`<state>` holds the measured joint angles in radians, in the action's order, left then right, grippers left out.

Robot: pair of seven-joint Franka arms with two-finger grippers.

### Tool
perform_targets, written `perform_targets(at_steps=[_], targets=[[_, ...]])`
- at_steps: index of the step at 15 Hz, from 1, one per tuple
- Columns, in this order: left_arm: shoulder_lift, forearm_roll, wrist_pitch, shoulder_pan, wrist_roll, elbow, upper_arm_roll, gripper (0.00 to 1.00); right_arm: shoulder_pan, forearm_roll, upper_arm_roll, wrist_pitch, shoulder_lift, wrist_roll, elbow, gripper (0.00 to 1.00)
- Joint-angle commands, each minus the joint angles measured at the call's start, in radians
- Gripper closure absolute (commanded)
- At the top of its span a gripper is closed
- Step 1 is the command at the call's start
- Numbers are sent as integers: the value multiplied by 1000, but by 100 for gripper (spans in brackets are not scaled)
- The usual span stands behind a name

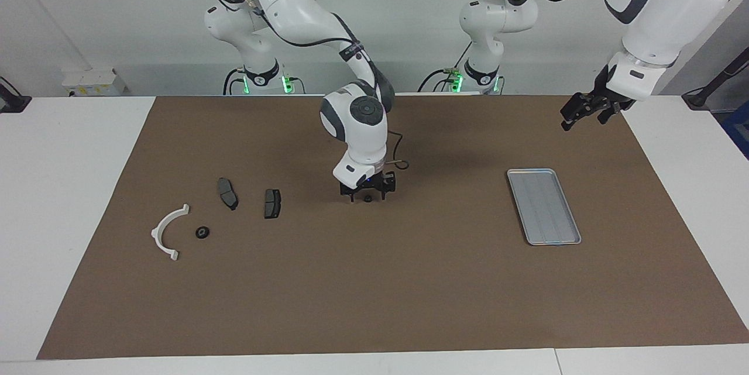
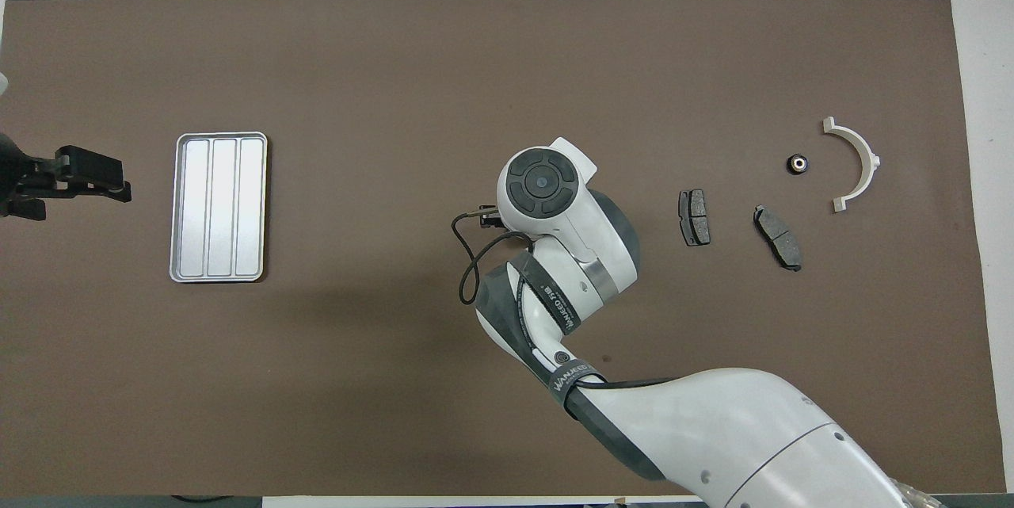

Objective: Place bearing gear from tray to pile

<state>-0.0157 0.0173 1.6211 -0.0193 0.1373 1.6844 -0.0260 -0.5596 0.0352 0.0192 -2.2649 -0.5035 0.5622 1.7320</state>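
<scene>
Right gripper (image 1: 368, 193), wrist bent straight down, jaws wide astride the bearing gear (image 1: 368, 199). Left gripper (image 1: 578, 113), spread wide, hovers at tray's (image 1: 544, 205) nine o'clock.

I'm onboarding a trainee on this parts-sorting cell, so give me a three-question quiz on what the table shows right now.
1. True or false: the flat ribbed silver metal tray holds a part.
2. Which arm's hand is down around the small black round gear at mid-mat?
3. How many dark grey brake-pad-shaped pieces lie on the brown mat? A one, B two, C three.
Key: 1 false; 2 the right arm's; 3 B.
</scene>
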Motion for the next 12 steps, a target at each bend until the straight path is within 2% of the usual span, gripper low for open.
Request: perform_targets(at_steps=[1, 2, 5, 7, 8, 12], targets=[[-15, -14, 22, -19, -21, 28, -15, 0, 7, -14, 7, -36, -6, -24, 14, 10], [-9, -19, 13, -8, -47, 27, -14, 0, 6, -14, 7, -36, -6, -25, 14, 17], [-12, -11, -10, -4, -53, 31, -17, 0, 6, -15, 7, -28, -6, -24, 14, 56], [-10, -13, -1, -4, -59, 28, -17, 0, 6, -20, 7, -27, -6, -22, 12, 95], [-10, -14, 2, -2, -62, 23, -17, 0, 4, -20, 7, -22, -6, -22, 11, 100], [-9, -13, -4, -2, -82, 6, -25, 0, 30, -17, 1, 54, 11, -57, -37, 100]])
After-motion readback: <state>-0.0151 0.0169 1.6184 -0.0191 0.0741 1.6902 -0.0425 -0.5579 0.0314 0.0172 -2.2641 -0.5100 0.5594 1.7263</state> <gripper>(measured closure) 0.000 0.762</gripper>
